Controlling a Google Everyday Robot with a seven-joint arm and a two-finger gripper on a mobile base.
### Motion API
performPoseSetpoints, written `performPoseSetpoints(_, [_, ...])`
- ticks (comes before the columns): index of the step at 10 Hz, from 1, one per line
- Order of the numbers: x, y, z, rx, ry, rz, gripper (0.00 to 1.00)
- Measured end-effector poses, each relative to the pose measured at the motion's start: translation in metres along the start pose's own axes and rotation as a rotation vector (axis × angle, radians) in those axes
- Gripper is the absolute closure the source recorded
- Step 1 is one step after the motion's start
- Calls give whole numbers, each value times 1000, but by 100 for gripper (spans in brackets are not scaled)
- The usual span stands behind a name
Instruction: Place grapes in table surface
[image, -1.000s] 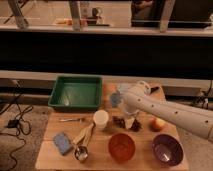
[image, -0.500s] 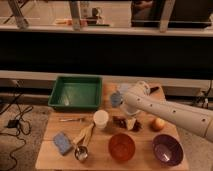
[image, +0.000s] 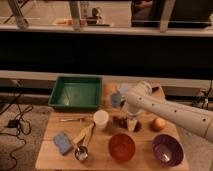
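Observation:
The grapes (image: 120, 120), a small dark bunch, lie on the tan wooden table surface (image: 52, 127) near its middle, just right of a white cup (image: 101, 120). My white arm reaches in from the right and bends down over them. The gripper (image: 131, 123) hangs a little above the table, right beside the grapes and partly hiding them. Its jaws stand open, and I cannot make out whether they touch the bunch.
A green tray (image: 75, 92) fills the back left. An orange bowl (image: 122, 146) and a purple bowl (image: 167, 149) stand at the front, with a round yellow-orange fruit (image: 159, 123) behind them. A blue sponge (image: 63, 142), a metal scoop (image: 81, 151) and wooden utensils (image: 85, 134) lie front left.

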Motion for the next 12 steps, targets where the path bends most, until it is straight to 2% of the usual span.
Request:
performPoseSetpoints(4, [8, 3, 5, -27, -11, 49, 20])
performPoseSetpoints(12, [9, 7, 17, -75, -1, 59, 20])
